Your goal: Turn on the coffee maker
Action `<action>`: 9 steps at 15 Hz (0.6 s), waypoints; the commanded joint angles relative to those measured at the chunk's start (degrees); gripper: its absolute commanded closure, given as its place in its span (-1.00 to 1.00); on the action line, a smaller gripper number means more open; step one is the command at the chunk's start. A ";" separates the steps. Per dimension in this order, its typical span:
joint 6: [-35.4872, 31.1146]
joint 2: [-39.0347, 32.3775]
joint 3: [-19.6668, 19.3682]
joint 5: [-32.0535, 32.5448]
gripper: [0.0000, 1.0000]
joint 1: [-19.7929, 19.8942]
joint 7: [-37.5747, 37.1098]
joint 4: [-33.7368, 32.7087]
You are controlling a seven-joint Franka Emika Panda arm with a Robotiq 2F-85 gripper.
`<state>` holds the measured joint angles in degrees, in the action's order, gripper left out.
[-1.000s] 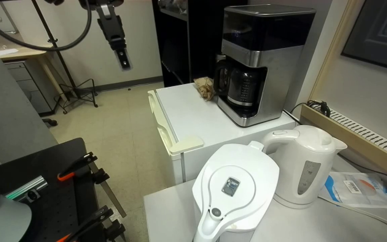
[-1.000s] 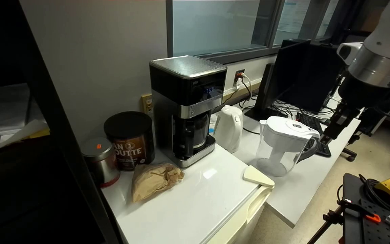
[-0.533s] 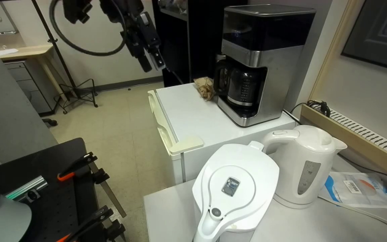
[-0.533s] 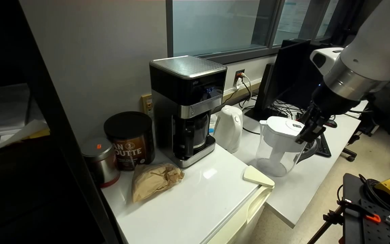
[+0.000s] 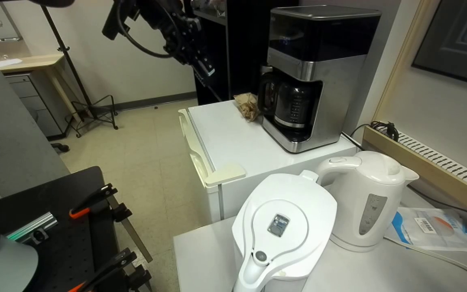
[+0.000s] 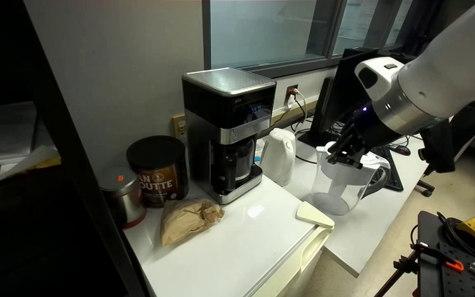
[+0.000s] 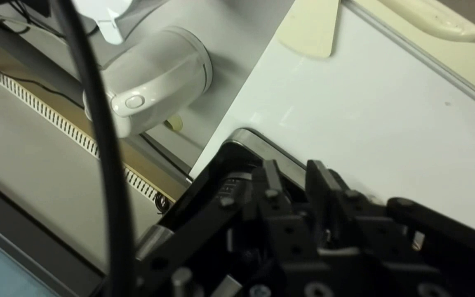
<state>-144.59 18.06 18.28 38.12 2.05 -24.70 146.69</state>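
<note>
The pincer is held with its 2 fingers parted by a narrow gap, and nothing is seen gripped between them; such a compact tip is presumably wanted because a button is to be pressed, not an object lifted. By the arm, stretched in from the upper right of an exterior view, the pincer is tilted down and toward the coffee maker, apart from it. There the pitcher is partly covered by the pincer, yet its lid is seen in place in an exterior view. The coffee maker is stood upright near the wall on the table, its carafe seated at its base and its front turned outward, likely so that carafe and display can be reached. Digits are lit there, so power is presumably supplied; no brewing is visible, and the task is judged not yet done. Farther out, the kettle is set just beyond the table's edge, and a paper bag and 2 canisters are kept on the opposite side, perhaps as coffee supplies.
</note>
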 commanded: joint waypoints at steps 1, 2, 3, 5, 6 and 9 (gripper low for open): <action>-3.07 -6.02 1.15 8.57 1.00 0.57 -6.69 -4.19; -3.39 -7.37 1.04 11.25 1.00 0.36 -8.76 -5.18; -4.11 -8.63 2.58 13.36 1.00 1.90 -10.59 -6.03; -4.16 -11.25 3.29 19.32 0.99 2.42 -15.45 -8.21; -4.21 -12.62 3.46 21.87 0.99 2.54 -17.51 -9.28; -3.47 -16.73 3.80 29.49 0.99 2.39 -24.44 -12.79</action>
<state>-147.96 6.34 21.13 60.97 3.75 -42.89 138.44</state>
